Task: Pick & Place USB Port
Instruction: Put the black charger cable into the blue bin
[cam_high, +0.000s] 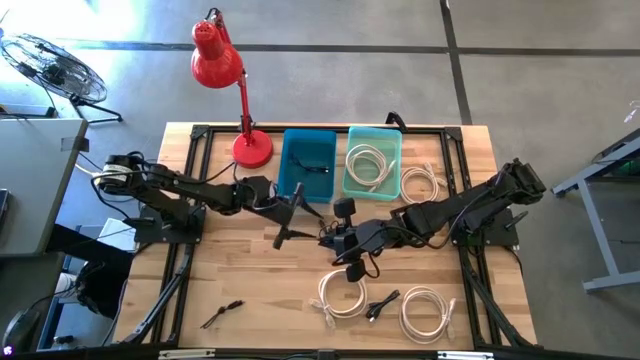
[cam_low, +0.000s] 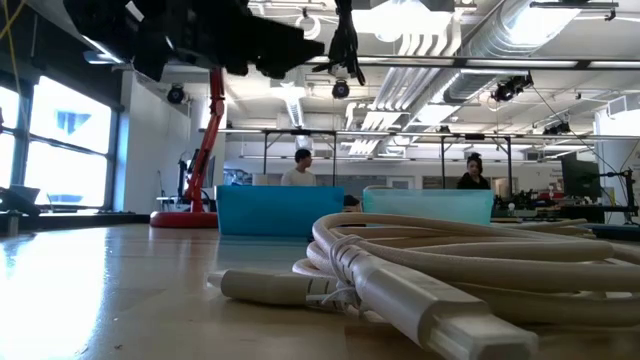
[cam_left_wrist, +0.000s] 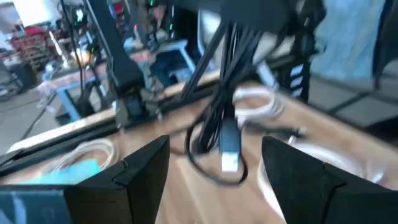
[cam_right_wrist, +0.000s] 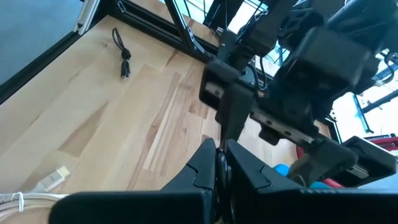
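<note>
Here, the black USB cable (cam_left_wrist: 227, 134) hangs above mid-table, its silver plug pointing down, long axis near upright; my right gripper (cam_right_wrist: 217, 165) is clenched on its upper part, fingers pressed tight around the cord; my left gripper (cam_left_wrist: 214, 168) stands just before it, fingers spread apart and holding nothing, the plug showing between them but a little farther out. The cable lies straight ahead of my left fingers, so either arm is close, though only the right has hold. Beyond, just past my left arm, sits the blue bin (cam_high: 308, 160); I judge that the drop place.
</note>
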